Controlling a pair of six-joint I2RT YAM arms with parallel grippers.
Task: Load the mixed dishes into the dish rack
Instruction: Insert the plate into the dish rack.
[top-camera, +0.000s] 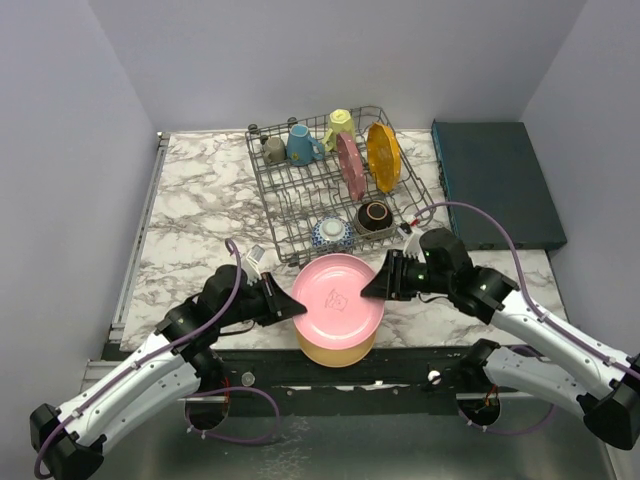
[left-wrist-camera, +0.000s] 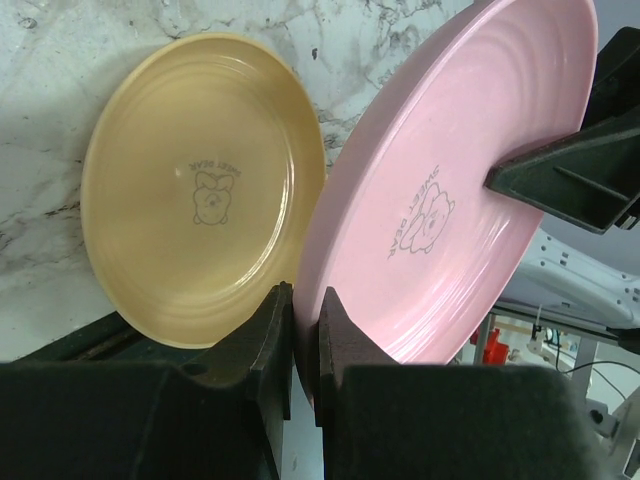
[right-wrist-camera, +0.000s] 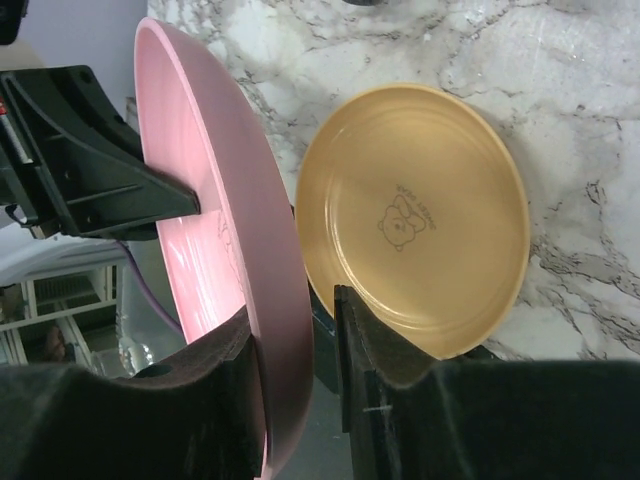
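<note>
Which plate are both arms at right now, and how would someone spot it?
Find the marble table's near edge, in front of the wire dish rack. There the pink plate hangs, gripped at its left rim by the left tool, the right tool still open around the opposite rim. Unlike the tan plate lying beneath it, it is lifted.

A white marble-patterned tabletop (top-camera: 200, 200) with grey veining fills the middle of the overhead view, running from the far wall down to a dark front edge. At the upper right of that view a flat dark teal box (top-camera: 495, 180) lies on the tabletop, its long side running toward the back wall. A pale metal rail (top-camera: 140, 235) borders the tabletop along the left of the frame. Plain lavender-grey walls (top-camera: 330, 50) close in the scene at the back and on both sides. Below the front edge, a grey floor (top-camera: 350, 450) shows at the bottom.
</note>
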